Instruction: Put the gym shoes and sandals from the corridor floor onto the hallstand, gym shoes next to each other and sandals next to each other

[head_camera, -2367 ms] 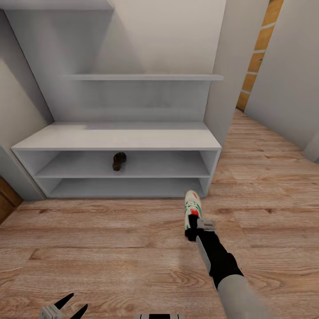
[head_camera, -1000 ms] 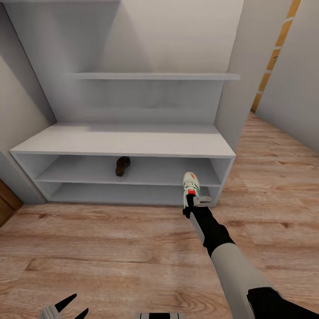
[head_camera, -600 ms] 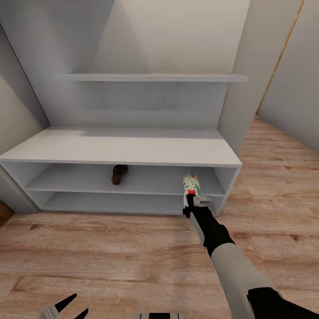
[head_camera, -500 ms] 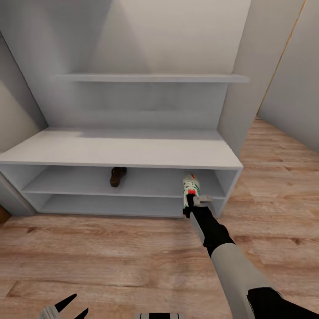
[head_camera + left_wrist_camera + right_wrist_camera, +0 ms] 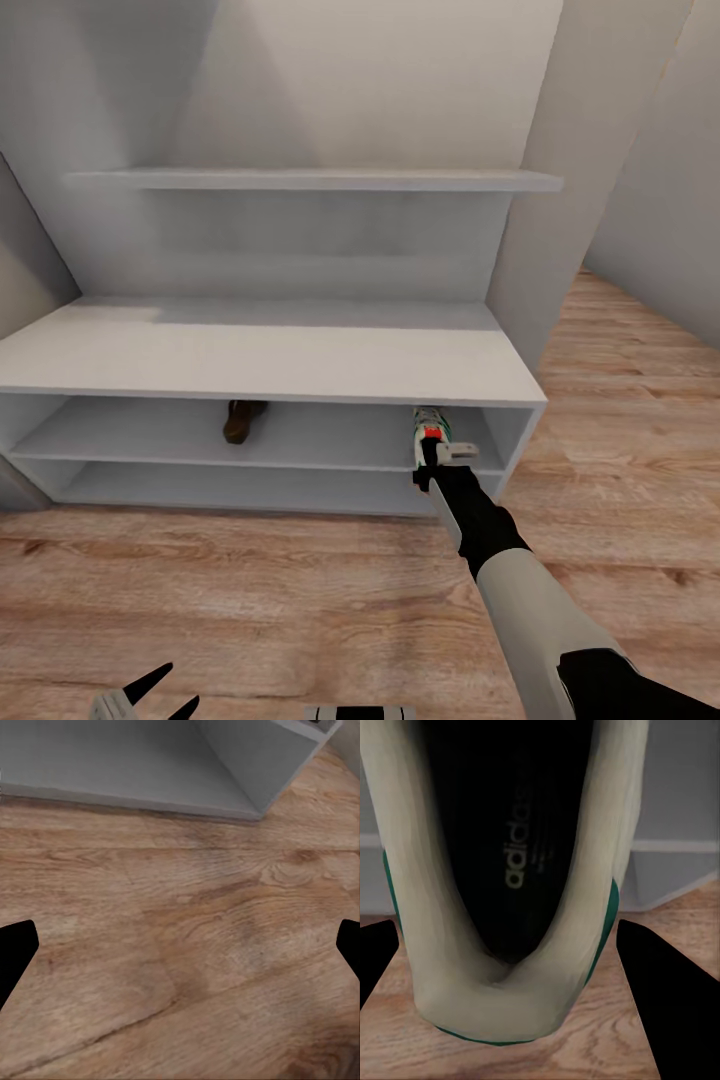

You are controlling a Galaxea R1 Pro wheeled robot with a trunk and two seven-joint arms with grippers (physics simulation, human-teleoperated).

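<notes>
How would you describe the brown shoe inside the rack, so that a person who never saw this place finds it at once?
Start from the pale grey hallstand against the wall, a low bench with two long open shelves. On the upper of these shelves, left of the middle, stands one shoe, half hidden under the bench top. It is dark brown, while the gym shoe in the right gripper is white with green and red.
</notes>
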